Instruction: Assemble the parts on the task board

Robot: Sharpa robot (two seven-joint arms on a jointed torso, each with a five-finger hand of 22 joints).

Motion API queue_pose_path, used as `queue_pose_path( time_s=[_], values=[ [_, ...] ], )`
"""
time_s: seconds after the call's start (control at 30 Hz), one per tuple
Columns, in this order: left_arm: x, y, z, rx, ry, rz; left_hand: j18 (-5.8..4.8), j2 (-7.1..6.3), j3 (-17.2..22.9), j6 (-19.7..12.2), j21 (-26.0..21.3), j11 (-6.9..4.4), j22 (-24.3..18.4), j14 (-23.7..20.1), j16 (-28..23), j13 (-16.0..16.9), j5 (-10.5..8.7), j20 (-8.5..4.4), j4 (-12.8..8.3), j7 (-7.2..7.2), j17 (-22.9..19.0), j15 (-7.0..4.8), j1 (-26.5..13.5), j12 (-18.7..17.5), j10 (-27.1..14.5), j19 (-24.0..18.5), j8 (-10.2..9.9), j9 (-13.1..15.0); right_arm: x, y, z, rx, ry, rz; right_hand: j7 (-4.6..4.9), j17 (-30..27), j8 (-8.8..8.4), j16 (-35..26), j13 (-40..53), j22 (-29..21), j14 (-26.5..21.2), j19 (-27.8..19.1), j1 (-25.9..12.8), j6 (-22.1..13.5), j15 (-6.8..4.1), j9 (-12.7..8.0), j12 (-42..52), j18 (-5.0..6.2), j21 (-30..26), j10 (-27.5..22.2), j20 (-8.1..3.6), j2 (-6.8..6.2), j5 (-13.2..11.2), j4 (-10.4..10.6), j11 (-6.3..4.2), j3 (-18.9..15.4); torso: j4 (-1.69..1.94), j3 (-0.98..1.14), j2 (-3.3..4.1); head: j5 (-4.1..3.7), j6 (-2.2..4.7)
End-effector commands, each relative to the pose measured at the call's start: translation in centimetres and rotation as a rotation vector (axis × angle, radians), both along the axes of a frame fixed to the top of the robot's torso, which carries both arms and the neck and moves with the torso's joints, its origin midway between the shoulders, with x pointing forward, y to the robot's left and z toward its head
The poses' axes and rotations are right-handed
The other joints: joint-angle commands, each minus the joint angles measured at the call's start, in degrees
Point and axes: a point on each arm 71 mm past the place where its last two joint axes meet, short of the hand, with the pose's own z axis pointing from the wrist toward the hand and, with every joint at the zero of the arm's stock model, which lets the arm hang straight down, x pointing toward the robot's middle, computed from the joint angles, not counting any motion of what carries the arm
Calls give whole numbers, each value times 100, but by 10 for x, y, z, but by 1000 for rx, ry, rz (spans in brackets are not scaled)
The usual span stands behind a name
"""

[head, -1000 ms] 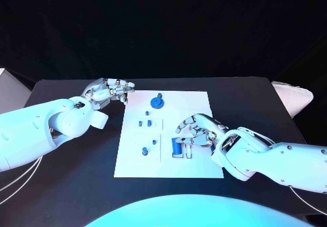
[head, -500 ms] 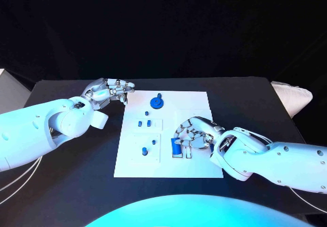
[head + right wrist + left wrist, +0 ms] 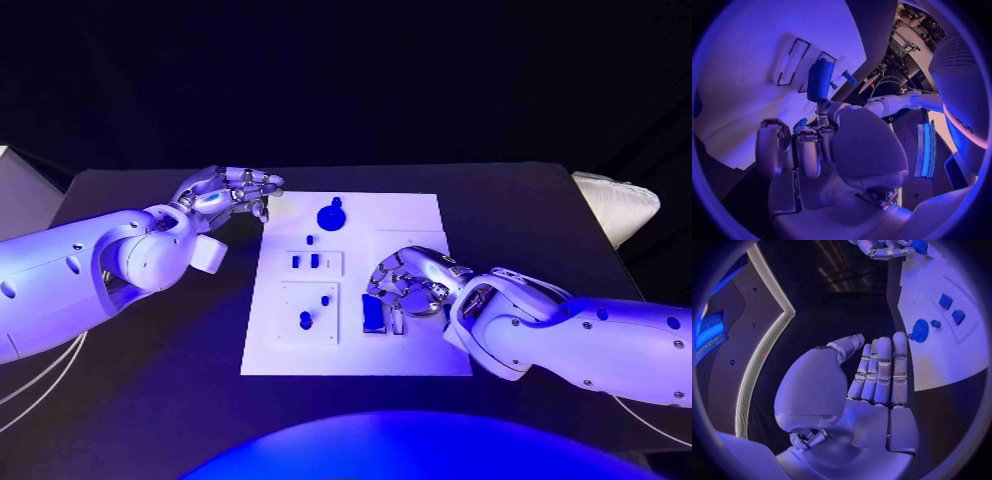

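One white task board (image 3: 411, 215) lies in the middle of the black table (image 3: 534, 215), and I count at least seven blue parts on it. At the board's twelve o'clock sits a single round blue disc (image 3: 332, 215) with a knob. Just below it, toward the board's ten o'clock, two small blue blocks (image 3: 306, 261) stand side by side in one outlined square. Below those, at about eight o'clock, a second outlined square holds a small blue peg (image 3: 326, 299) and a blue oval piece (image 3: 306, 320). At the board's five o'clock, a long blue bar (image 3: 375, 315) stands in a framed slot.

The right hand (image 3: 414, 283) is over the board's lower right, directly beside that bar. Its fingers are curled in and pressed close together, and in the right wrist view the fingertips (image 3: 821, 111) close on the bar's near end (image 3: 820, 80), pinching it.

The left hand (image 3: 228, 192) sits off the board, at its ten o'clock corner, over bare table. The left wrist view shows its fingers (image 3: 882, 371) laid straight and pressed together side by side, the thumb alongside, with nothing in them.
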Motion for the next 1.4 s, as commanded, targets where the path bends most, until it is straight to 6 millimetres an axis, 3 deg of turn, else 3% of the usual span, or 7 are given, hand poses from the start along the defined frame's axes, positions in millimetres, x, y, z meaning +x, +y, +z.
queue_pose_path(
  time_s=[0.03,0.27,0.57,0.77,0.93,1.13,1.4],
  values=[
    [0,-1,0,-8,2,-14,45,39,15,-26,-20,-13,-6,-37,-12,-8,14,6,10,-9,-8,8,9,20,-34,46,21,-3,-2,-4,-9,-60,38,-5,-10,1443,41,37,1125,1197,573,254,-93,-49,36,13,16,-31,1,250,-39,-3,-17,-94,7,143,-2,2,0,6,0],
    [0,-2,0,-6,4,-14,45,39,15,-26,-20,-13,-6,-37,-12,-8,14,6,10,-9,-8,8,9,20,-34,46,21,-3,-1,-4,-10,-68,29,-13,-10,1444,79,37,1100,1194,573,252,-179,-81,35,32,-29,-29,-12,228,-40,-83,-18,-189,5,219,-2,2,3,10,0],
    [0,-2,-1,-5,6,-13,45,44,20,-31,-20,-12,-7,-38,-12,-9,13,4,9,-6,-9,7,16,22,-38,49,22,-5,-1,-4,-15,-122,51,13,5,1410,143,20,1040,1164,564,216,-307,-145,47,66,-139,-8,-137,167,-34,-309,-22,-388,21,209,-1,5,1,15,0],
    [0,-1,-1,-4,7,-12,45,45,20,-32,-21,-11,-7,-38,-12,-9,13,4,11,-5,-10,8,14,22,-39,50,22,-5,-2,-4,-16,-148,55,34,22,1405,140,16,1023,1154,563,202,-609,-193,63,51,-169,-2,-180,150,-19,-215,-13,-224,38,179,2,9,3,15,0],
    [0,-1,-1,-3,8,-10,44,54,18,-35,-23,-7,-8,-37,-12,-10,11,4,26,0,-10,10,2,24,-42,52,24,-7,0,-7,-13,-116,24,13,12,1435,148,32,1053,1176,570,229,-692,-179,59,36,-118,-16,-97,180,-16,-138,29,-191,30,265,-2,5,1,16,0],
    [0,-1,-2,-3,9,-11,42,69,18,-40,-27,-4,-11,-37,-11,-12,11,5,47,2,-11,14,-14,27,-46,54,26,-9,1,-8,-10,-83,-5,-8,11,1437,148,33,1045,1176,571,230,-699,-179,59,34,-131,-16,-97,173,-16,-134,32,-192,28,277,-1,6,-1,13,0],
    [0,-1,-2,-2,11,-10,41,83,18,-45,-31,-2,-14,-36,-10,-13,11,7,67,4,-12,16,-28,29,-51,56,28,-11,2,-11,-8,-50,-23,-32,63,1355,87,-11,940,1142,549,194,-884,-281,89,-24,-317,7,-236,67,4,-326,25,-205,71,313,0,5,5,12,0]
  ],
)
